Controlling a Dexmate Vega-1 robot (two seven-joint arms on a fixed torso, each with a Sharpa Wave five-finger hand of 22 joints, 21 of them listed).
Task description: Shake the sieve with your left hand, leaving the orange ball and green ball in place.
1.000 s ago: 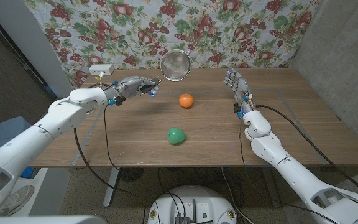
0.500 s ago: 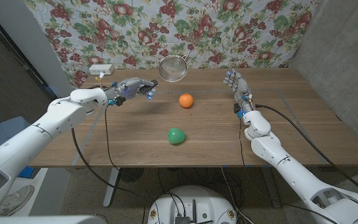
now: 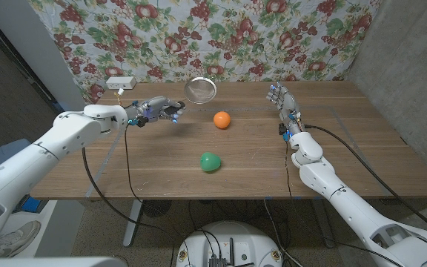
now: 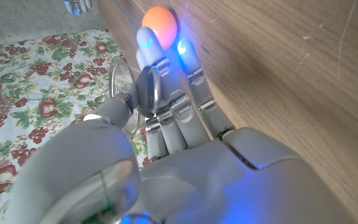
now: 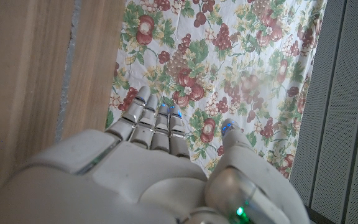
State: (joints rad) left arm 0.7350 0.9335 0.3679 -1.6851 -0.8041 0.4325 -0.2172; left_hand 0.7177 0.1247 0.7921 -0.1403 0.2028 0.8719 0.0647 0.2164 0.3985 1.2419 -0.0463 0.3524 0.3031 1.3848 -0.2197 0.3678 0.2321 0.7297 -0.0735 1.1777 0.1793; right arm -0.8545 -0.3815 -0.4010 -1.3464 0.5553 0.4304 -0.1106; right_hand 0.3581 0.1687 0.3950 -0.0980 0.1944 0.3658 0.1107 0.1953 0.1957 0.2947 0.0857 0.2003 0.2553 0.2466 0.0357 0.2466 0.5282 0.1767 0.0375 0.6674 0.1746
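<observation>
While gripped by its handle in the left hand [image 3: 156,110], sieve [image 3: 199,90] points toward the floral cloth [image 3: 221,33], raised above the wooden desk [image 3: 161,159]. Orange ball [image 3: 222,119] and green ball [image 3: 210,162] on desk. Right hand [image 3: 282,99] open, holding nothing.

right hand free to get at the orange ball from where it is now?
Probably yes. The right hand is open and holds nothing, and bare table lies between it and the orange ball. The left hand holds the sieve on the ball's other side.
</observation>
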